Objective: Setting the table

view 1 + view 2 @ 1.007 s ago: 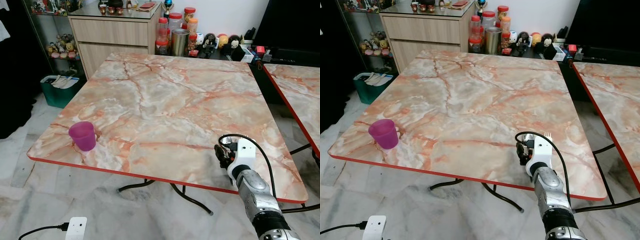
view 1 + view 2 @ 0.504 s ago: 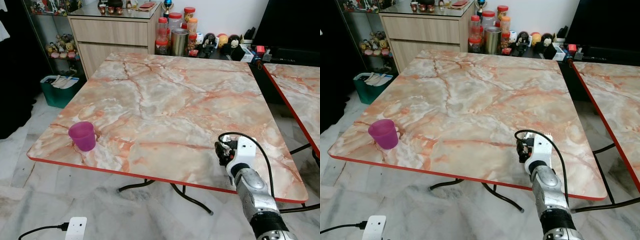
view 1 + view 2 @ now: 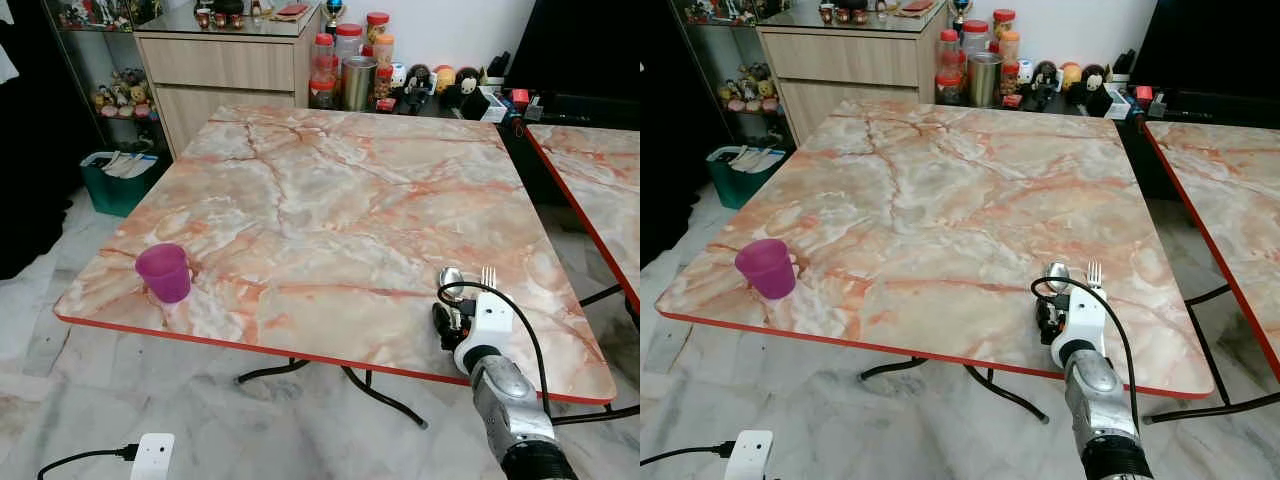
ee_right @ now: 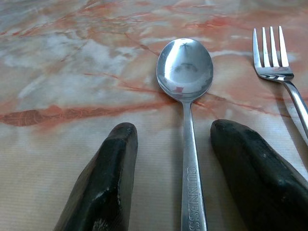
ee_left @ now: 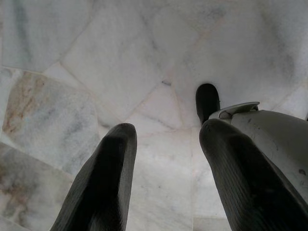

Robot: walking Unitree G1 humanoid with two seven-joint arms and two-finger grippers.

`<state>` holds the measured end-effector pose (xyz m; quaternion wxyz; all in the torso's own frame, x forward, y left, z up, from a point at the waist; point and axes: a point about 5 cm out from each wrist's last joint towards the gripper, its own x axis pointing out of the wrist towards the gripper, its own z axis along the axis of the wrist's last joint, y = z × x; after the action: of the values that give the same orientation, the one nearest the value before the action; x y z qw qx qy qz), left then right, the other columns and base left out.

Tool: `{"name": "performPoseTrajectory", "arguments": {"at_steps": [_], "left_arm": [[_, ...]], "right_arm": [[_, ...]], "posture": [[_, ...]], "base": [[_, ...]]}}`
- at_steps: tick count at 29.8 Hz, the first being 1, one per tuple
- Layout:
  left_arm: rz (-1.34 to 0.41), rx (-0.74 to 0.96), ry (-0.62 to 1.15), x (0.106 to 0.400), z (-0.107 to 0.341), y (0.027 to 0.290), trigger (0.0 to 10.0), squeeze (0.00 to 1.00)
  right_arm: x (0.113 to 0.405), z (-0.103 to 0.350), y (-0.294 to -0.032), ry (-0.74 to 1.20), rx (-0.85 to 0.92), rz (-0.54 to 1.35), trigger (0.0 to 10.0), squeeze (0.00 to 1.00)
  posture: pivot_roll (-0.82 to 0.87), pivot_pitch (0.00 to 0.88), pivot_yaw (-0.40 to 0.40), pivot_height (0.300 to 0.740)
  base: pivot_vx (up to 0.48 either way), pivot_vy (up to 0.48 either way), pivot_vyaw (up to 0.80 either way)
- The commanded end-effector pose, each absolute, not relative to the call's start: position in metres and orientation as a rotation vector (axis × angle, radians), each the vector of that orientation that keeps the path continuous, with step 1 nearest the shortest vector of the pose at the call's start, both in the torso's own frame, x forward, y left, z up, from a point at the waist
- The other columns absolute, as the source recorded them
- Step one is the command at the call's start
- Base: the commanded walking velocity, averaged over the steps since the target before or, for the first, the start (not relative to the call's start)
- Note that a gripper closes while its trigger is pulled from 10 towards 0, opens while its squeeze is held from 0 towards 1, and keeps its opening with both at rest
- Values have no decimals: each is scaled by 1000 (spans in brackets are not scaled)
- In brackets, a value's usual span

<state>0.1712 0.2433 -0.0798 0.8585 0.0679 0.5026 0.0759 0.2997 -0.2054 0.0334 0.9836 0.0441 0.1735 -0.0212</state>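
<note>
A steel spoon [image 4: 185, 77] and a fork [image 4: 272, 62] lie side by side on the marble table [image 3: 330, 200], near its front right corner. My right gripper [image 4: 175, 132] is open, low over the tabletop. Its two black fingers [image 4: 108, 178] straddle the spoon's handle without closing on it, and the fork lies just outside one finger. From the head, spoon [image 3: 451, 277] and fork [image 3: 489, 276] show just beyond the right wrist [image 3: 480, 318]. A purple cup [image 3: 165, 272] stands upright near the front left corner. My left gripper [image 5: 166, 139] hangs open above the floor.
A second marble table [image 3: 590, 170] stands close on the right. Behind the table are a wooden cabinet [image 3: 225, 65], jars [image 3: 350, 60] and small figurines. A green bin [image 3: 118, 178] sits on the floor at left, and the white housing of my left wrist shows nearer to me.
My right arm has drawn back toward the table's front edge, uncovering the spoon and fork lying beyond it. The cup has not moved.
</note>
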Motion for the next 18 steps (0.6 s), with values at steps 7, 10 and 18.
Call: {"name": "performPoseTrajectory", "arguments": {"at_steps": [7, 10, 18], "left_arm": [[151, 168, 1063, 172, -78, 248, 10000, 0], [151, 168, 1063, 172, -78, 248, 10000, 0], [141, 166, 1067, 172, -78, 247, 10000, 0]], "right_arm": [[297, 25, -200, 391, 98, -35, 10000, 0], [297, 25, -200, 391, 98, -35, 10000, 0], [299, 23, -197, 406, 99, -24, 0, 0]], "posture": [[88, 18, -4, 740], [88, 18, -4, 740], [89, 15, -4, 740]], "base": [[0, 0, 0], [0, 0, 0], [0, 0, 0]]}}
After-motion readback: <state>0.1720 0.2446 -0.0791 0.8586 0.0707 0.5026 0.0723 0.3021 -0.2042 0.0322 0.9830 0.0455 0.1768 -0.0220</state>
